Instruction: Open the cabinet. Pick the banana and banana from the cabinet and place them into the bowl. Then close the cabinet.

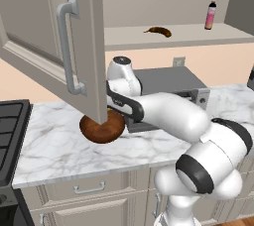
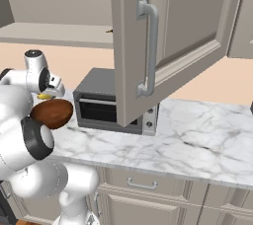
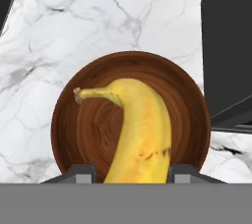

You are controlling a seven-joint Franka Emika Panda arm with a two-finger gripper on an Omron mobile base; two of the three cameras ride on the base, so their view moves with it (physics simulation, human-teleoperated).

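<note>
The yellow banana (image 3: 140,134) is clamped between the 2 fingertips (image 3: 81,173) of the gripper (image 3: 131,174), directly above the bowl (image 3: 88,129). The dark brown banana (image 1: 159,31) is seen on the cabinet (image 1: 74,36) shelf at 1 o'clock from the bowl, both doors open.

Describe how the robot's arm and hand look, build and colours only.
The arm is made of glossy white, rounded shells with dark grey to black rings at the joints. The hand ends in two small dark grey, blocky fingers. No cables are visible.
</note>
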